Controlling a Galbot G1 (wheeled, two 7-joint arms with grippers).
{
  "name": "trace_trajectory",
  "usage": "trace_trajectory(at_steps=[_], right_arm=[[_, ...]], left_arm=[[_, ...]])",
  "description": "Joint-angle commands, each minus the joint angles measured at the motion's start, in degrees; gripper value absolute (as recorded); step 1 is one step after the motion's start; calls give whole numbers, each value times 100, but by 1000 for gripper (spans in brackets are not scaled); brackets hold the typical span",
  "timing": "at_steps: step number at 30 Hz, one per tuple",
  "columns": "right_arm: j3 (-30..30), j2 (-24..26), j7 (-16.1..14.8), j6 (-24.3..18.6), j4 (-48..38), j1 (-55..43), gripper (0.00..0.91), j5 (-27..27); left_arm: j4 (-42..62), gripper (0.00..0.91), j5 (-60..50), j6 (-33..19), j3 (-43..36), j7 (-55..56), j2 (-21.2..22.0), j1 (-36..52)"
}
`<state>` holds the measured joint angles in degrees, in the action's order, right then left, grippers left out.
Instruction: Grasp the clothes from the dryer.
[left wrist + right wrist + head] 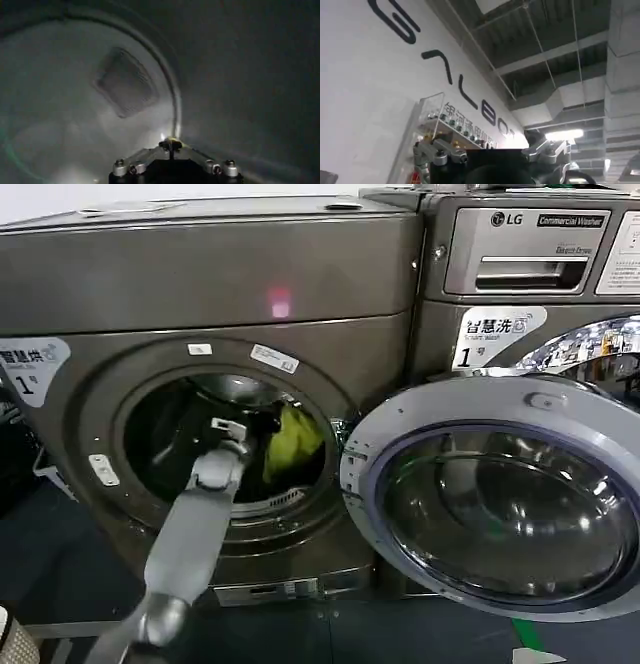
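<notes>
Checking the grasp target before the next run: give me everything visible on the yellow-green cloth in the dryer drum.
The small yellow-green piece of cloth looks limp, thin and crumpled, hanging in soft folds rather than lying flat. It sits inside the round porthole of the dark bronze-grey dryer, toward the opening's right side, above the ribbed lower rim. The left gripper reaches into the drum right beside it; whether it touches the cloth cannot be told. The door stands swung open.

Clothes [292, 441]: yellow-green, plain. Dryer [210, 284]: dark bronze-grey, pink light, white "1" sticker. Its door [500, 494]: silver-grey rim, dark glass. My left arm [195, 524]: matte grey (black at wrist). Neighbouring LG washer [530, 254]: grey, black logo.
</notes>
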<state>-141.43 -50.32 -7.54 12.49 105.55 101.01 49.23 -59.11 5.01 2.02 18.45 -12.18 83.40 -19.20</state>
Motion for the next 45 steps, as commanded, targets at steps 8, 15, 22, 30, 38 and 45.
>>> trace_trajectory(at_steps=[8, 15, 22, 30, 38, 45], right_arm=[[24, -40, -82, -97, -1, -27, 907, -461], [99, -39, -30, -117, -12, -84, 907, -393], [90, -34, -34, -151, -11, -78, 907, -386], [157, -39, -19, -161, 12, -98, 907, -383], [22, -41, -129, -42, 86, -51, 907, -294], [-41, -22, -130, -22, 84, -21, 907, -292]], left_arm=[[-1843, 0, 768, -1288, 814, 1383, 291, -1379], [-1781, 0, 458, -1240, 747, 1453, 344, -1498], [-1831, 0, 372, -1228, 683, 1449, 360, -1509], [-1924, 0, 199, -1114, 631, 1462, 364, -1623], [-1831, 0, 122, -1081, 502, 1444, 358, -1576], [-1789, 0, 119, -1086, 503, 1436, 382, -1509]])
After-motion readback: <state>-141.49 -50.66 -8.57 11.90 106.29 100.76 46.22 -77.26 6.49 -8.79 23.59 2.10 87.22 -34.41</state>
